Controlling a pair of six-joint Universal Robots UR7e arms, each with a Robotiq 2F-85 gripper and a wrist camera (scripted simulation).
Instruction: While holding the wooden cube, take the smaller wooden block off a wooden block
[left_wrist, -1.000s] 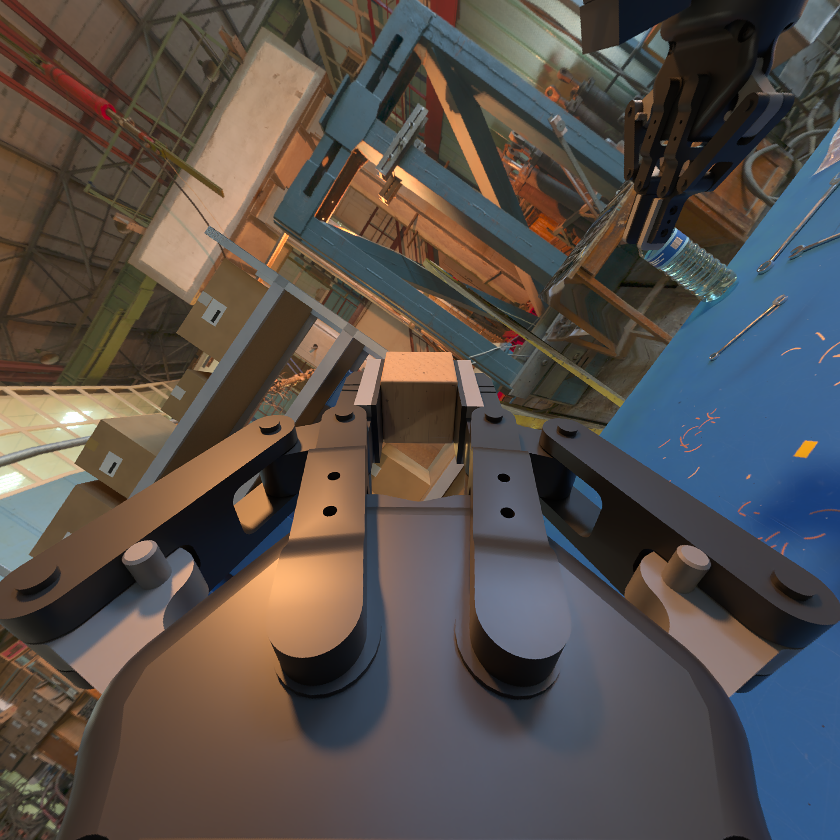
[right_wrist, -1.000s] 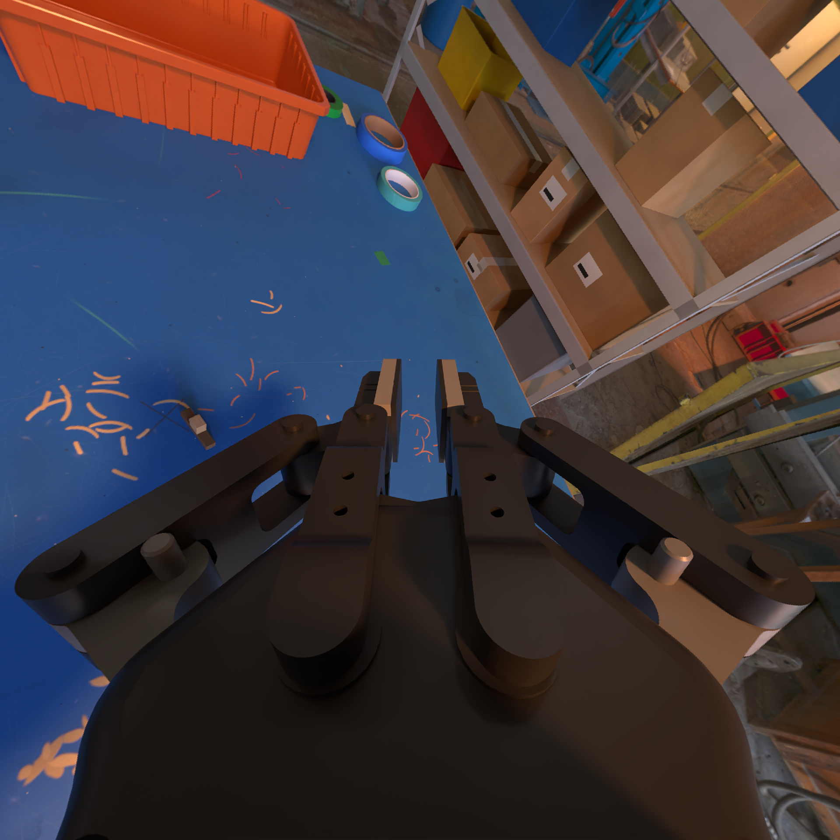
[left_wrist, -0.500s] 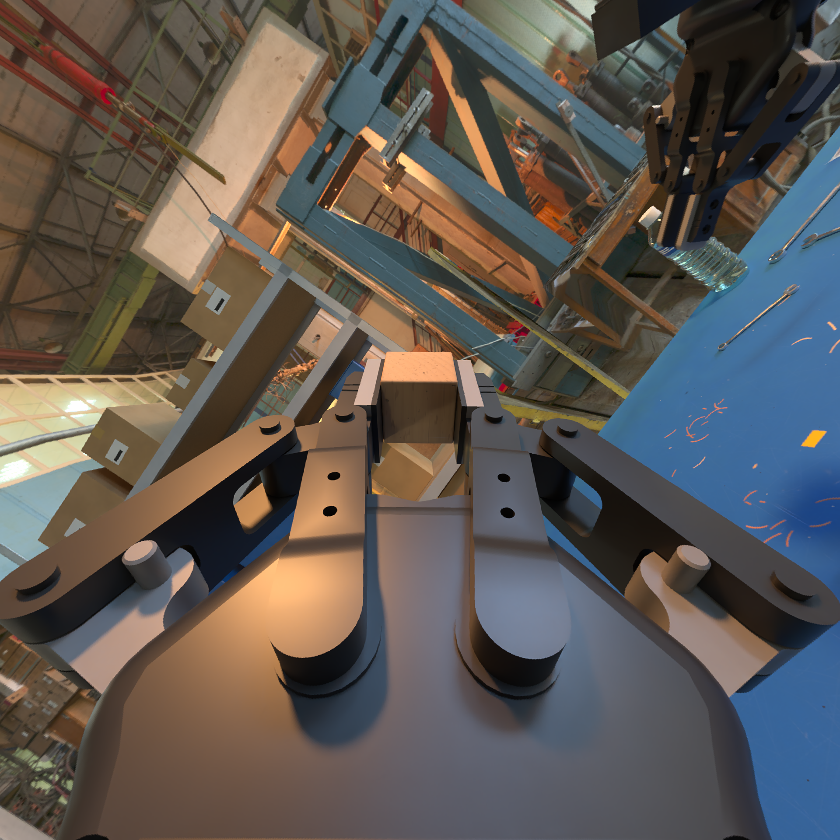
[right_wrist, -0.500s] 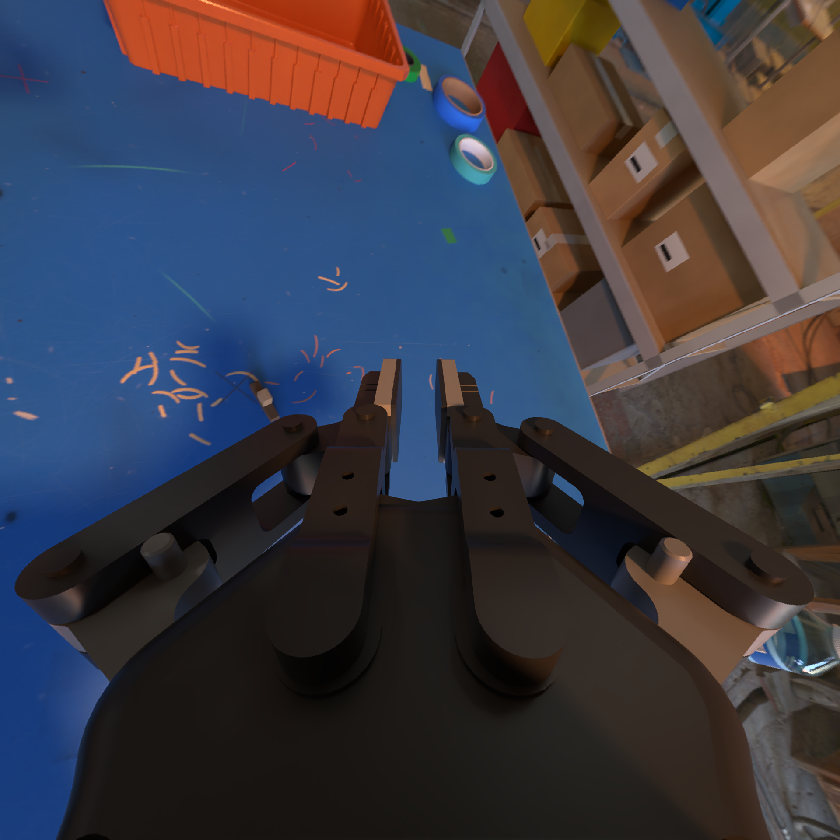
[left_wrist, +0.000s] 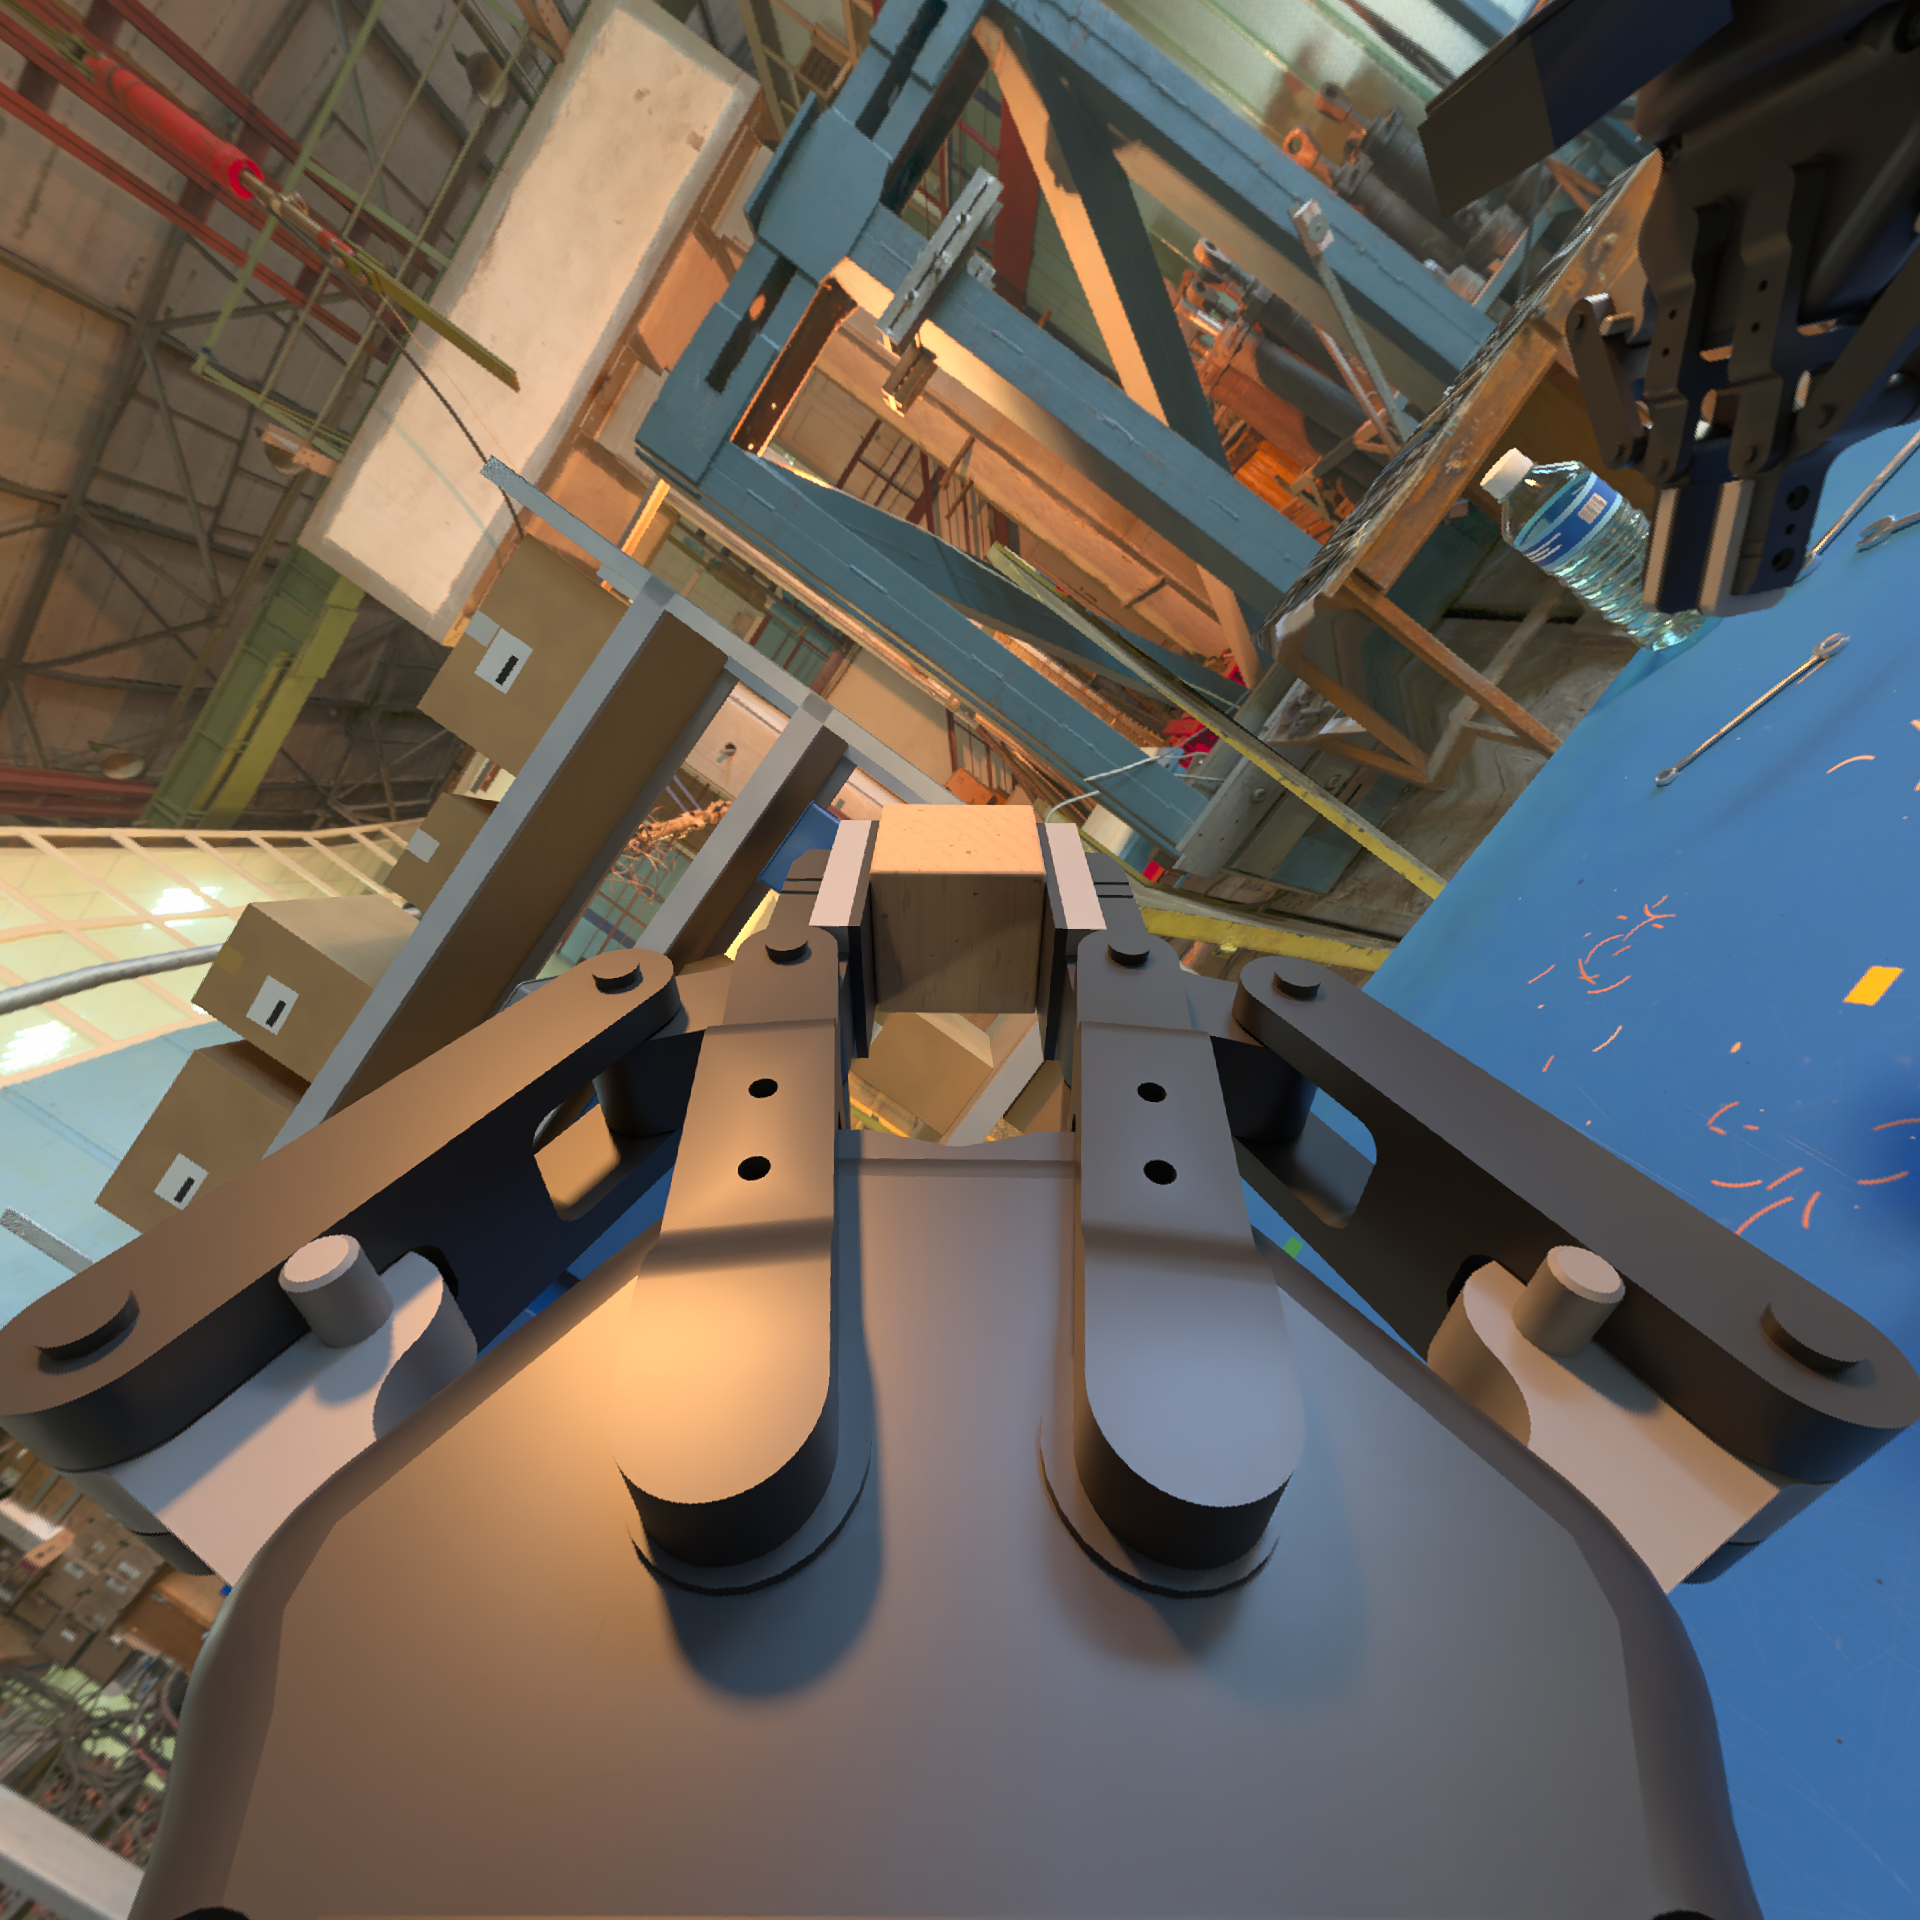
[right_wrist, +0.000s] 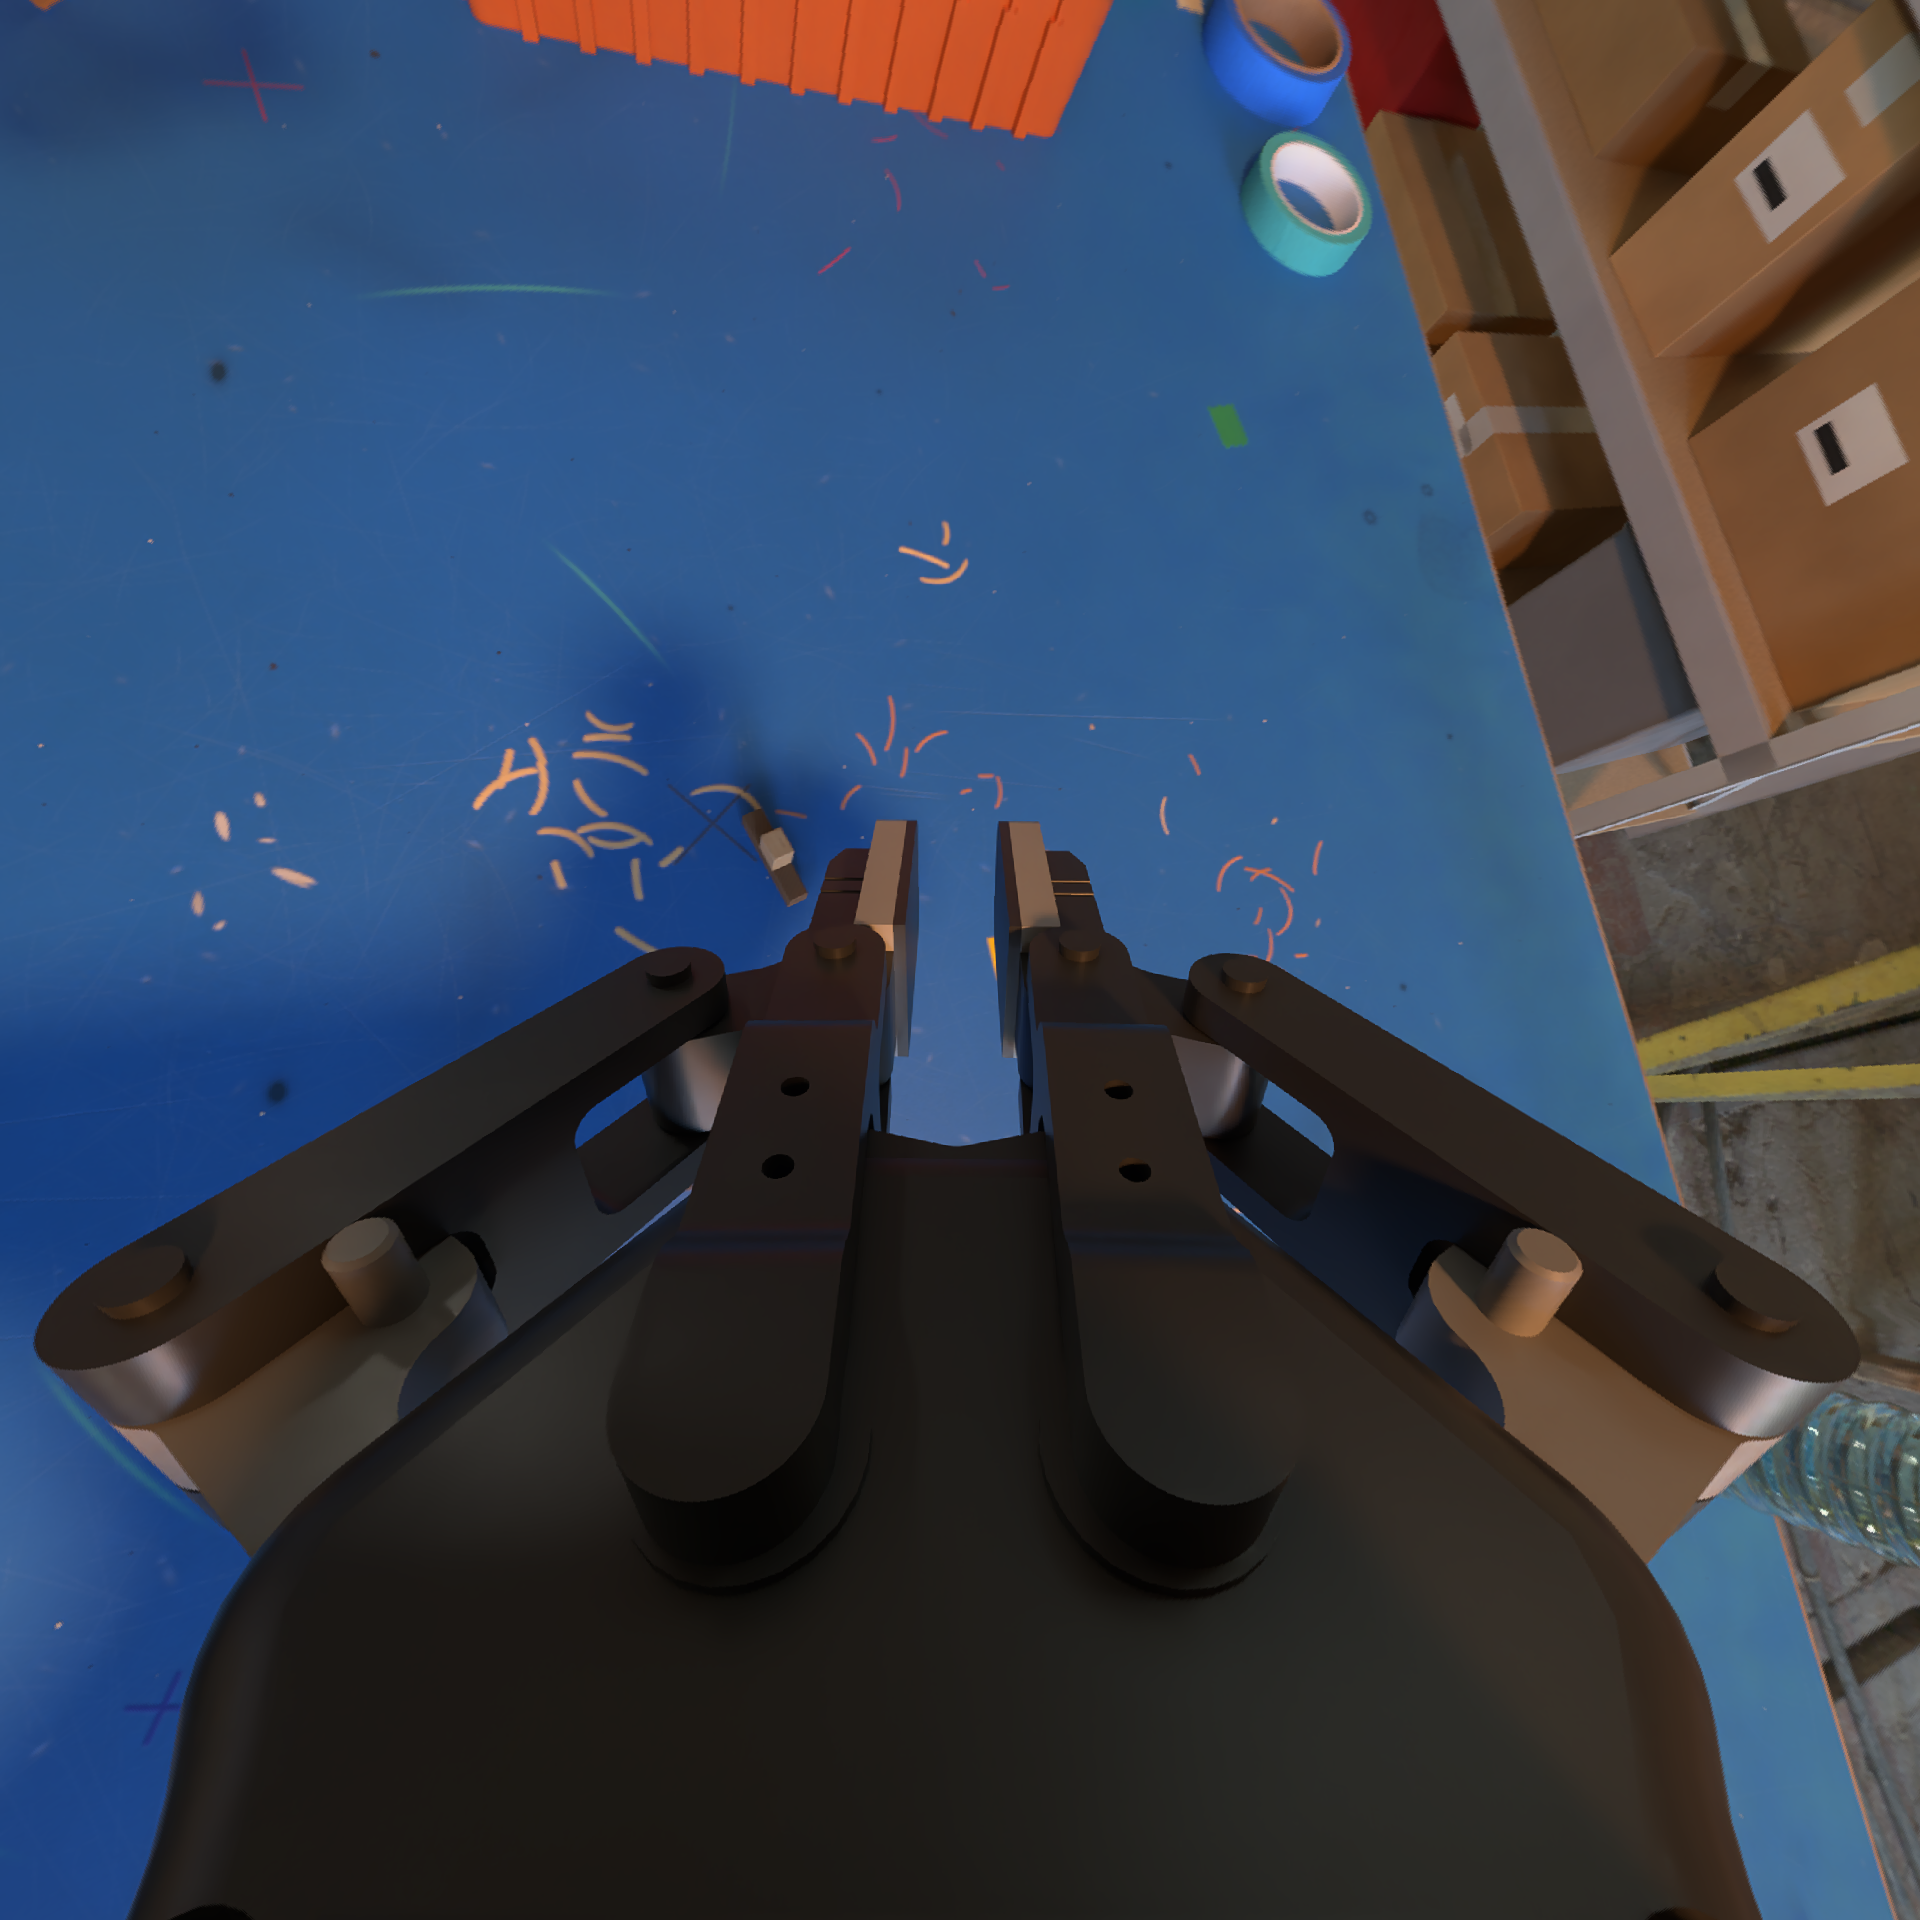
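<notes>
**Left hand keeps the cube aloft; right hand empty above the table**

Left wrist view. Left hand (left_wrist: 957, 883) pinches the wooden cube (left_wrist: 956, 909) between both pads at frame centre, flat faces square to the pads, likely so it cannot twist. Hand tilted up toward rafters and shelving, cube well clear of the blue table (left_wrist: 1662, 1039) at right; judged a parking pose, out of the other arm's way. Right hand (left_wrist: 1714, 551) at upper right, fingertips pointing down near a water bottle (left_wrist: 1579, 540). A thin metal pin (left_wrist: 1756, 707) lies below it.

Right wrist view. Right hand (right_wrist: 957, 868) looks down on the table (right_wrist: 416, 468); fingers a narrow gap apart, nothing between them. Small brownish piece (right_wrist: 774, 857) just left of the fingertips. It is the smaller block on its base block. Orange bin (right_wrist: 810, 52) at top, two tape rolls (right_wrist: 1304, 203) upper right. Judged: right hand searching or travelling, pick-off not yet begun.
</notes>
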